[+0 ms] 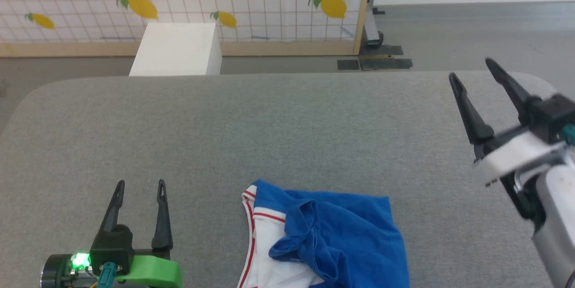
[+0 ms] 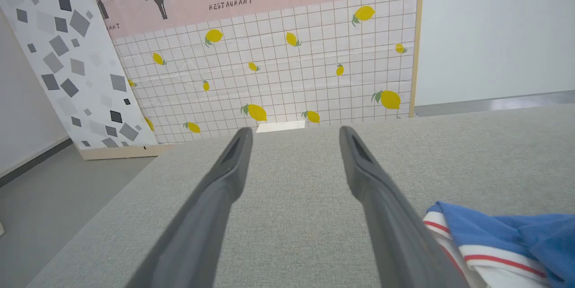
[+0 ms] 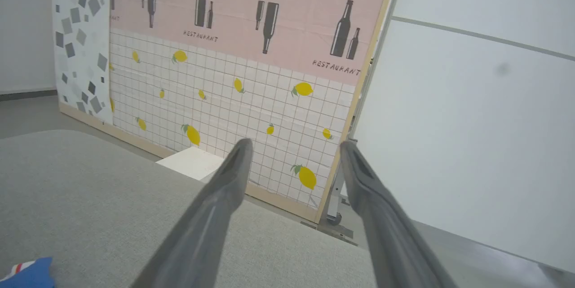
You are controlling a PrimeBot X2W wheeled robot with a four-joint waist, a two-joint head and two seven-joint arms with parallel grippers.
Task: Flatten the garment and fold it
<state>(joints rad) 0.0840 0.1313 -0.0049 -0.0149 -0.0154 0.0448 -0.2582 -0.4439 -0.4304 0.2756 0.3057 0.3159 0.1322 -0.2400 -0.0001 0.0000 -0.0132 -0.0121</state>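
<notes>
The left gripper sits low at the lower left, fingers pointing straight up the head view, jaws apart and empty. The right gripper stands higher at the right, tilted leftward, jaws wide and empty. Its pale forearm looks slightly blurred.

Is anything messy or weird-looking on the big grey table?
Yes. The garment lies rumpled at the near edge of the table, not flat: blue cloth is bunched in folds over a white, red-trimmed part. Nothing else stands out.
</notes>
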